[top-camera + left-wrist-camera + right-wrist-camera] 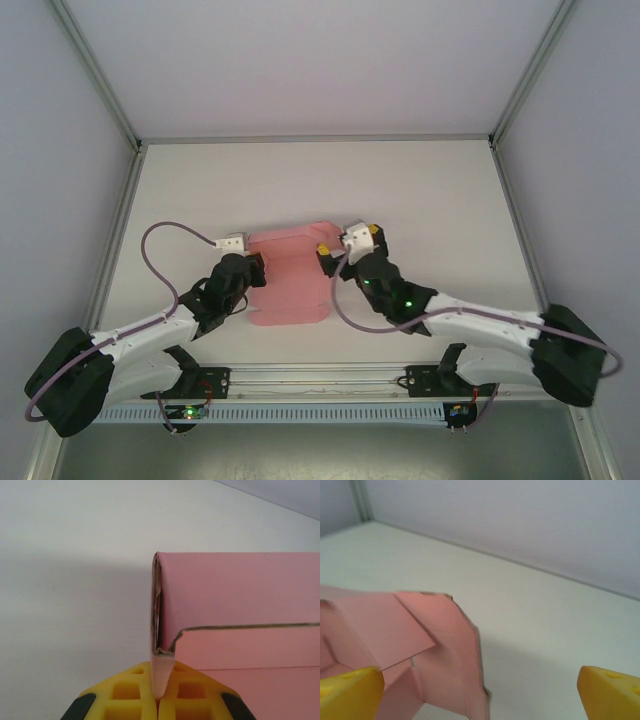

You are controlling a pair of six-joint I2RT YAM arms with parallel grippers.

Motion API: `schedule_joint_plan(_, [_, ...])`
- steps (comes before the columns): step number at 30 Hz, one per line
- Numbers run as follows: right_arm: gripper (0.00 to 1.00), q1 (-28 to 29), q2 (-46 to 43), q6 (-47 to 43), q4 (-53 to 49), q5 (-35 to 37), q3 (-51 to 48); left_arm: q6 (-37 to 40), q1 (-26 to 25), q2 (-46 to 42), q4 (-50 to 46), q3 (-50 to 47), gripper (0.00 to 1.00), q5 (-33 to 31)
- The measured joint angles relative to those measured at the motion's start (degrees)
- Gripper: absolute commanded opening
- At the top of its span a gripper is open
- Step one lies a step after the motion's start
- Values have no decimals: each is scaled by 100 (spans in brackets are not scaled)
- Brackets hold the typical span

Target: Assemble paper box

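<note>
The paper box lies mid-table between the two arms. It is a pink card sheet only partly folded, with its back wall upright and a flap leaning over the open pink inside. The left gripper is pinched tight on that wall's left corner. The right gripper hangs at the box's right end with its fingers spread wide, holding nothing. One fingertip seems just beside the card, though contact is unclear. The white table lies beneath.

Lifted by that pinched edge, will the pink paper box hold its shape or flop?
Probably flexes: the paper box is thin card, its edge visibly bent where the left gripper pinches it. Likely light, and its loose flaps may swing.
</note>
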Motion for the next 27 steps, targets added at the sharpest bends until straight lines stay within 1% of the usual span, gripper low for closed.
schedule_joint_plan(2, [98, -125, -647, 17, -68, -319, -219, 0, 0, 0, 0, 0, 0, 7])
schedule_joint_plan(4, [98, -450, -1270, 133, -160, -662, -444, 2, 0, 0, 0, 0, 0, 9])
schedule_joint_plan(6, [98, -997, -1790, 326, -278, -979, -614, 2, 0, 0, 0, 0, 0, 33])
schedule_joint_plan(8, [98, -1725, -2214, 603, -439, -1362, -715, 2, 0, 0, 0, 0, 0, 48])
schedule_joint_plan(10, [98, -2391, -2437, 848, -579, -1766, -758, 4, 0, 0, 0, 0, 0, 55])
schedule_joint_plan(12, [98, -2909, -2509, 1040, -693, -2146, -763, 7, 0, 0, 0, 0, 0, 94])
schedule_joint_plan(14, [98, -3228, -2448, 1174, -802, -2549, -763, 7, 0, 0, 0, 0, 0, 151])
schedule_joint_plan(17, [98, -3429, -2124, 1233, -909, -3093, -758, 11, 0, -4, 2, 0, 0, 229])
schedule_joint_plan(24, [98, -3449, -833, 1207, -1154, -4085, -457, 50, 0, -4, 2, 2, 0, 352])
schedule_joint_plan(27, [98, -3447, -435, 1176, -1143, -4457, -267, 50, 0, -4, 2, 2, 0, 369])
